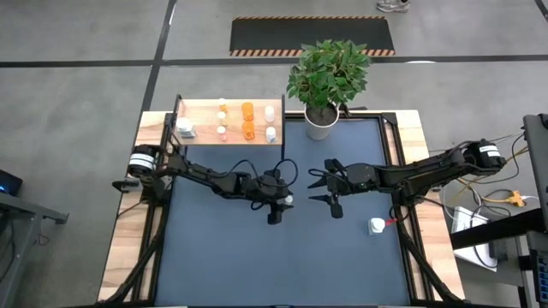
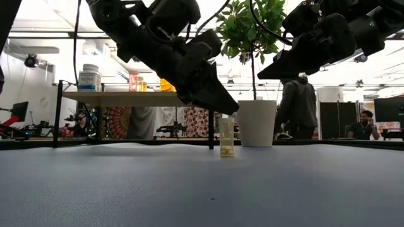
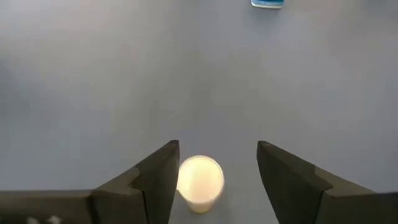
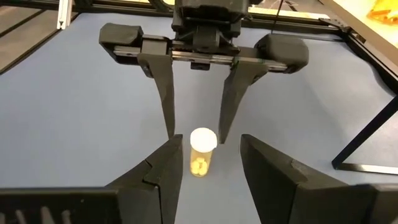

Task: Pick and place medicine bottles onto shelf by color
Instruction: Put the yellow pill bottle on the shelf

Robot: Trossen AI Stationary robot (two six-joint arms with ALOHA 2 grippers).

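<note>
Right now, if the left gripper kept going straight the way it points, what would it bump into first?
Probably the small amber bottle. It stands on the table right between the left gripper fingers, which are open. Depth is hard to judge.

Amber bottle (image 4: 202,153) between open left tool (image 4: 198,132) fingers.

A small amber bottle (image 2: 226,138) with a pale cap stands upright on the blue tabletop (image 2: 202,189). The left claw (image 2: 228,108) slants down from above, its dark fingertips right at the bottle's cap, with one finger reaching down beside it. The right claw (image 2: 268,72) hangs higher, apart from the bottle. Behind stands the shelf (image 2: 132,98), a light wood board on thin black legs, carrying a white bottle (image 2: 89,77) and orange bottles (image 2: 165,84). A white plant pot (image 2: 257,123) sits just beyond the amber bottle. People (image 2: 300,104) show in the room behind.
</note>
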